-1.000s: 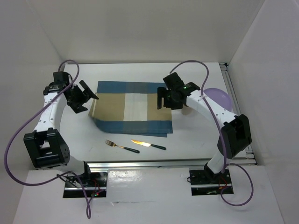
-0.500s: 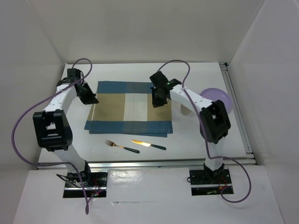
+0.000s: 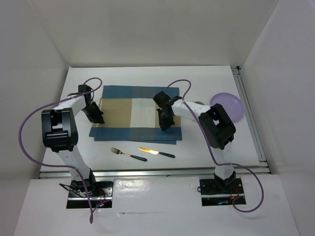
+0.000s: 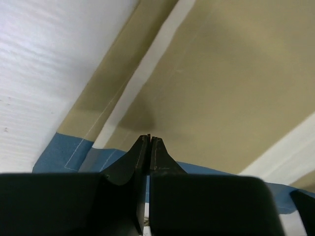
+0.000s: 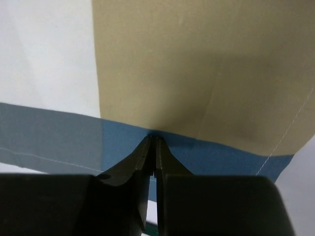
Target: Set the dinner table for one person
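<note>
A blue-and-tan checked placemat (image 3: 142, 113) lies on the white dinner table (image 3: 123, 78). My left gripper (image 3: 96, 117) is shut, its tips down on the mat's left tan panel near the blue near border. In the left wrist view the left gripper (image 4: 150, 137) touches the placemat (image 4: 221, 73) with its jaws together and no cloth pinched between them. My right gripper (image 3: 165, 125) is also shut, resting on the mat's right side. In the right wrist view the right gripper (image 5: 153, 137) meets the placemat (image 5: 197, 59) where tan joins blue.
A fork (image 3: 127, 154) and a knife (image 3: 156, 153) lie side by side on the table just in front of the mat. A purple plate (image 3: 227, 105) sits at the right, close to the right arm's elbow. A silver rail (image 3: 251, 123) runs along the right edge.
Both grippers have closed from wide open. Both arms have swung in and down onto the mat and slid toward its near edge. The mat's left side lies straighter than before.
</note>
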`<state>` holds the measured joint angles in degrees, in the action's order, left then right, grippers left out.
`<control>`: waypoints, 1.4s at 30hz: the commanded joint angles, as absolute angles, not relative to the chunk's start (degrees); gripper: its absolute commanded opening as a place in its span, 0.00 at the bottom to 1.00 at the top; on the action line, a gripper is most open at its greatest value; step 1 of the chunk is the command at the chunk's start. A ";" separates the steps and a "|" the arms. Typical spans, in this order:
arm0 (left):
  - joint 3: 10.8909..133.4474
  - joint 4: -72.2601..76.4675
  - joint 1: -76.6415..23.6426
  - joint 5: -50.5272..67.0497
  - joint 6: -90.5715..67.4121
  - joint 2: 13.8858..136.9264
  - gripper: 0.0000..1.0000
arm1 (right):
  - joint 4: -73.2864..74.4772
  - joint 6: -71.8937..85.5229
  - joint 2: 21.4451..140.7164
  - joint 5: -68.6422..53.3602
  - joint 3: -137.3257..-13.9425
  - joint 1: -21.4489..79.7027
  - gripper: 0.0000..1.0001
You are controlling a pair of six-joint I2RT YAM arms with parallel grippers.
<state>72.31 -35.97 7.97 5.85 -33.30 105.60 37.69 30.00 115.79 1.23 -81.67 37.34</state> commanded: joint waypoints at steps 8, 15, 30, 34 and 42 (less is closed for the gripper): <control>67.50 -34.10 6.42 7.47 -34.01 105.03 0.16 | 35.86 29.71 117.95 7.73 -77.78 31.03 0.11; 71.72 -35.51 1.68 6.86 -34.54 108.72 0.17 | 37.44 30.32 117.78 10.99 -74.98 29.09 0.08; 71.10 -36.56 -0.44 4.04 -35.07 106.96 0.15 | 36.83 32.61 112.07 9.49 -65.58 29.09 0.08; 70.05 -36.56 -0.44 4.04 -35.07 106.44 0.15 | 35.68 34.53 110.65 8.17 -62.14 29.09 0.08; 70.05 -36.56 -1.58 5.10 -34.54 105.83 0.15 | 37.35 35.16 107.50 10.11 -61.60 29.09 0.08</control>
<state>70.87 -35.57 -0.78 6.28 -34.87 107.90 25.32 35.70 105.54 5.78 -65.28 29.74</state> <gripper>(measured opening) 0.174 0.108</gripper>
